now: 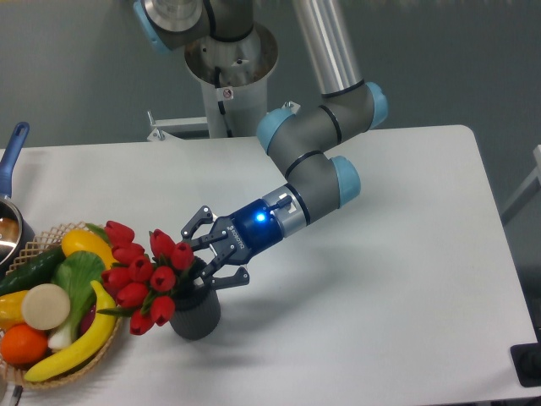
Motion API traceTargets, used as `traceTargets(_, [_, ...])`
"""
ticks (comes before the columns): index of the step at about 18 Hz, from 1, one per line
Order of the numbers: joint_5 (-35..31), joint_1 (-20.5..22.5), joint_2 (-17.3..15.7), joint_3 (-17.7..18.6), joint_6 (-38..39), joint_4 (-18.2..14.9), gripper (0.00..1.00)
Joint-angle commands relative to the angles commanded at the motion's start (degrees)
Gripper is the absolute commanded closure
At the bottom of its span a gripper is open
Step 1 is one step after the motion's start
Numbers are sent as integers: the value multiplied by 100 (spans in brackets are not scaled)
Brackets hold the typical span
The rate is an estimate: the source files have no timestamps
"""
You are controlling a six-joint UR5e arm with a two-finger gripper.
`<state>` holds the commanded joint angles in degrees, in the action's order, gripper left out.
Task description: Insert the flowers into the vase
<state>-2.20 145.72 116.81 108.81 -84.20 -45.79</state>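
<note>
From the fixed camera we see the gripper (205,253) with its dark fingers about half open, gripping nothing, poised just above the vase (195,313). That vase, a small dark grey cylinder, stands upright on the smooth white table (380,254). The flowers (144,275), a glossy red clump of closed tulip heads with green leaves, sit in its mouth and lean left toward a woven basket (114,334) of plastic-looking fruit. A blue pan handle (10,152) pokes in at far left.
</note>
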Motion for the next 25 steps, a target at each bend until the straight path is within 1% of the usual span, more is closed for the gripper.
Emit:
traceTargets(1, [0,0,-9,0,0,0,30])
traceTargets(2, [0,0,-26,9,0,0,18])
traceTargets(3, [0,9,-35,9,0,0,2])
traceTargets(4, [0,9,-53,17,0,0,0])
traceTargets(7, [-35,44,-123,44,0,17,0])
traceTargets(8, [-200,96,-219,53,9,18,0])
traceTargets(11, [-1009,237,-553,166,44,0,0])
traceTargets(14, [-1309,439,-817,211,35,0,0])
traceTargets(15, [-1379,500,-913,176,35,9,0])
traceTargets(18, [-1765,904,-1212,80,52,0,0])
traceTargets(20, [-2247,1080,-1440,53,79,-9,0])
traceTargets(23, [-3415,1318,-1897,53,114,-53,0])
traceTargets(25, [-4049,1432,-2091,35,315,-70,0])
